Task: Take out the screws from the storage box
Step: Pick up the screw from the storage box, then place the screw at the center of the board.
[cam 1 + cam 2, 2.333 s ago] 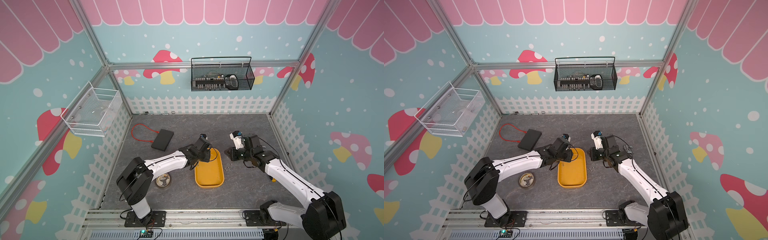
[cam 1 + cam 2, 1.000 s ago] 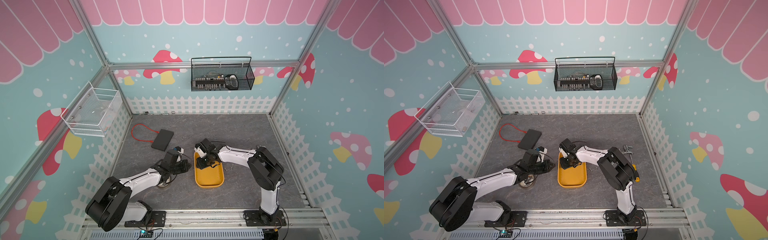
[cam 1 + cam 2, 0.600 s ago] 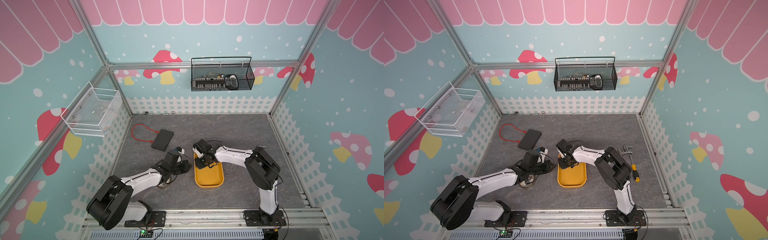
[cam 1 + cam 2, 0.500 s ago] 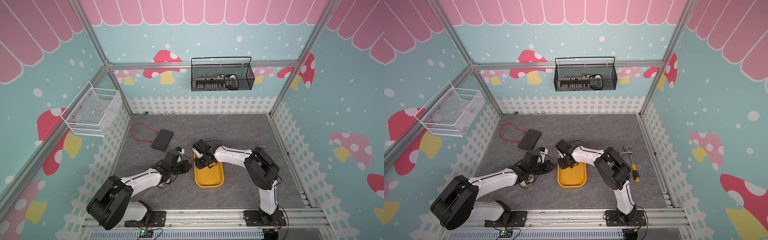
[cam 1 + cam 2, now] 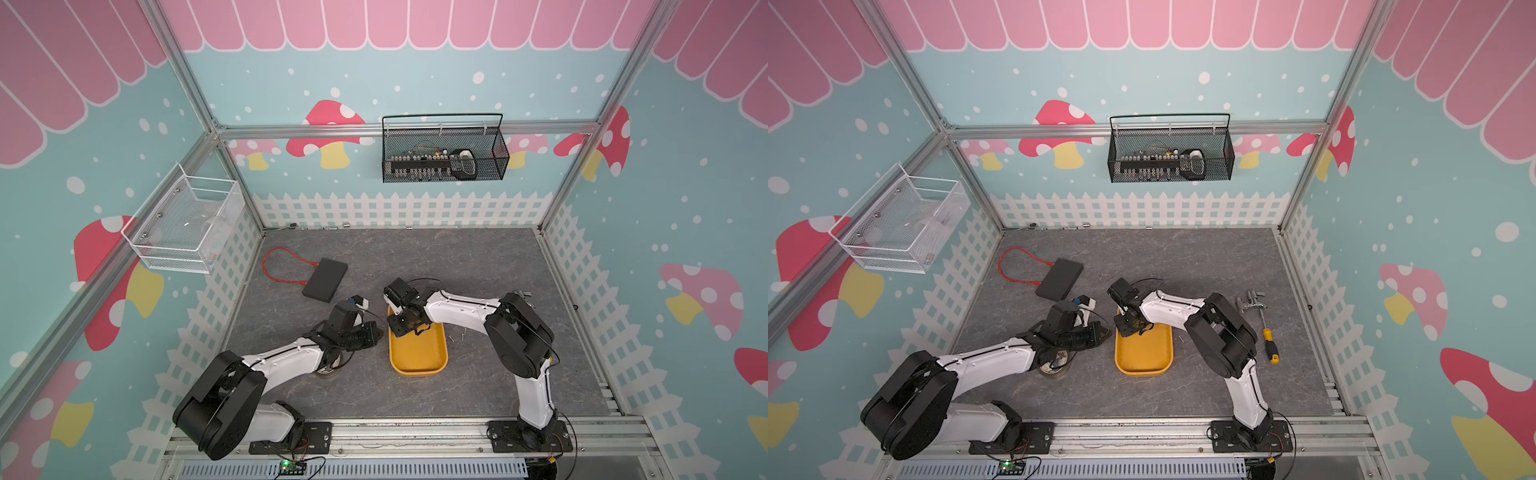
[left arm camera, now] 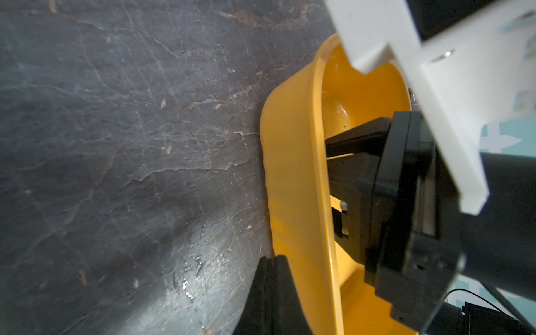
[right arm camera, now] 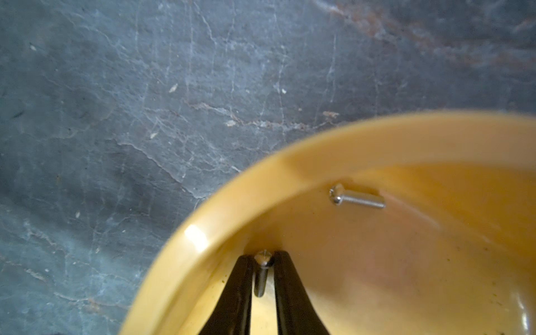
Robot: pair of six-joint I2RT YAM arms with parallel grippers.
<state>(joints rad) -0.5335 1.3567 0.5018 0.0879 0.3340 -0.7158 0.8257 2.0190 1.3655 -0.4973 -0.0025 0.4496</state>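
Fingers (image 7: pixel 236 290) of the right gripper (image 7: pixel 263 257) are part open around one screw (image 7: pixel 260 282) in the storage box (image 5: pixel 417 355), at its 11 o'clock corner, so closing is judged next; another screw (image 7: pixel 358 199) is left inside. Left gripper (image 6: pixel 272 261) is held clenched.

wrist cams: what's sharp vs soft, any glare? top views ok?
Right wrist view: floor sharp, storage box rim soft with a glare spot, screw between the right pincer tips and second screw fairly crisp. Left wrist view: white bracket smeared, shiny patch on floor beside the shut left pincer. Both top views: evenly lit, no glare.
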